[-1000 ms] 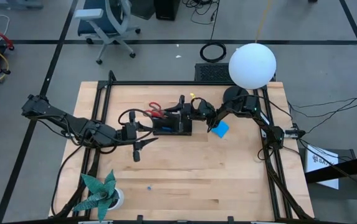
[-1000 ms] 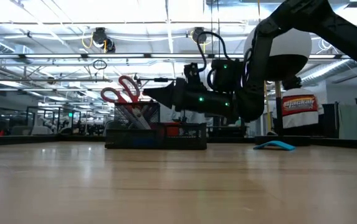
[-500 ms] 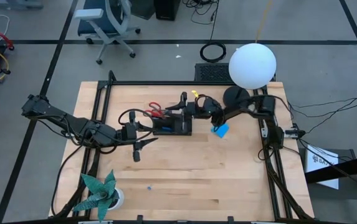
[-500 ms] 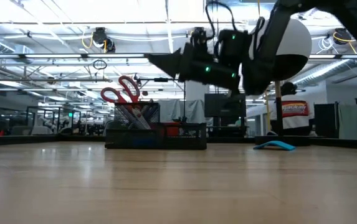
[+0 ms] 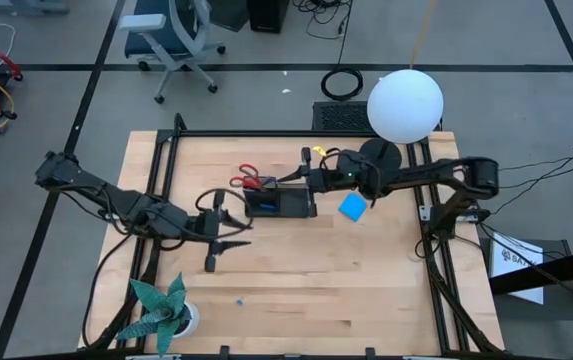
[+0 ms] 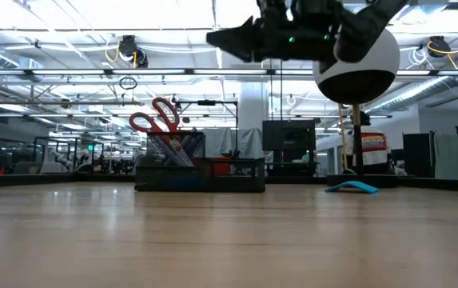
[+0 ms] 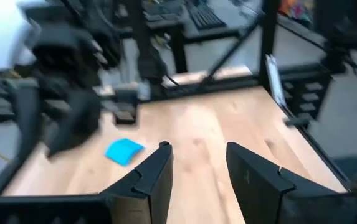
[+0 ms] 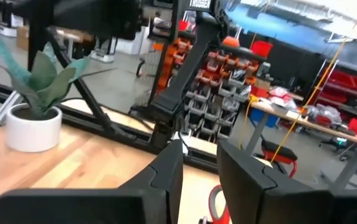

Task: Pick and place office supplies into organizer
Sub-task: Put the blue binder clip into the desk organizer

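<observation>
The black organizer (image 5: 279,203) stands mid-table with pens in it, and the red-handled scissors (image 5: 249,178) stick up from its left end, handles up (image 6: 155,120). The blue notepad (image 5: 353,207) lies flat to the organizer's right (image 6: 355,187). A tiny blue piece (image 5: 238,299) lies near the table's near edge. My right gripper (image 5: 299,180) (image 6: 213,36) hangs open, high above the organizer, its fingers holding nothing (image 8: 198,152). My left gripper (image 5: 228,240) is open (image 7: 197,155), left of and nearer than the organizer.
A lamp with a white globe (image 5: 404,105) and round black base stands at the far right of the table. A teal paper plant (image 5: 161,310) in a white pot sits at the near left corner. Bare wood lies between the organizer and the near edge.
My right gripper has risen from beside the organizer's top to well above it, with its arm stretching out level. My left gripper has shifted a little toward the near edge. The organizer, scissors and notepad have stayed put.
</observation>
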